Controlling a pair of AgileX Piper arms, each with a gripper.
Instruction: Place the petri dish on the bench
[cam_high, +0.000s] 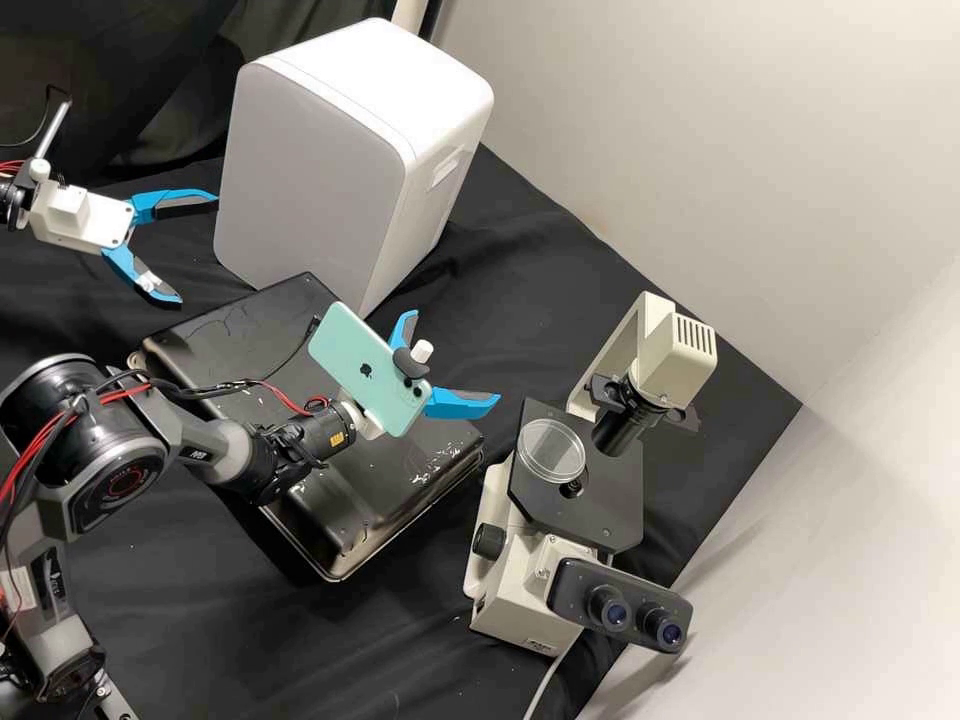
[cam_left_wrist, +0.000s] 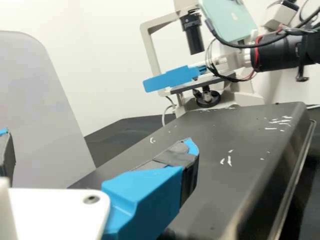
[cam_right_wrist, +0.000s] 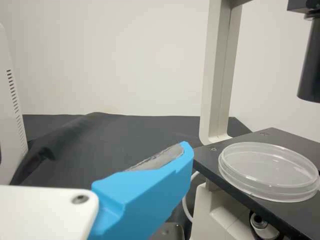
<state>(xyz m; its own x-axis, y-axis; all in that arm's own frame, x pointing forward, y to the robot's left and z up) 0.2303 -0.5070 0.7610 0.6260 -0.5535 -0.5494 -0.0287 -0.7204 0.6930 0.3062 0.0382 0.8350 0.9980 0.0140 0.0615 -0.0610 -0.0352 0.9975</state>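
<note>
Beyond the black tray (cam_high: 220, 345), on the microscope (cam_high: 520, 590) stage, the petri dish (cam_high: 550, 452) lies flat, near my right gripper (cam_high: 453, 360), jaws spread; my left gripper (cam_high: 195, 247) hangs spread too, well apart. Recommended: straddle the rim level, close gently, lift clear of the condenser (cam_high: 615, 430). Dish appears empty; tray carries only white flecks.

Bench tally
One petri dish (cam_high: 551, 451), one microscope (cam_high: 545, 580), one white box (cam_high: 350, 150), one dark tray (cam_high: 240, 340), two grippers: left gripper (cam_high: 196, 247), right gripper (cam_high: 453, 359).

Dark grey right arm (cam_high: 215, 448) carries red cables (cam_high: 285, 400); white left pincer (cam_high: 197, 247) has bright blue fingers (cam_high: 165, 203).
</note>
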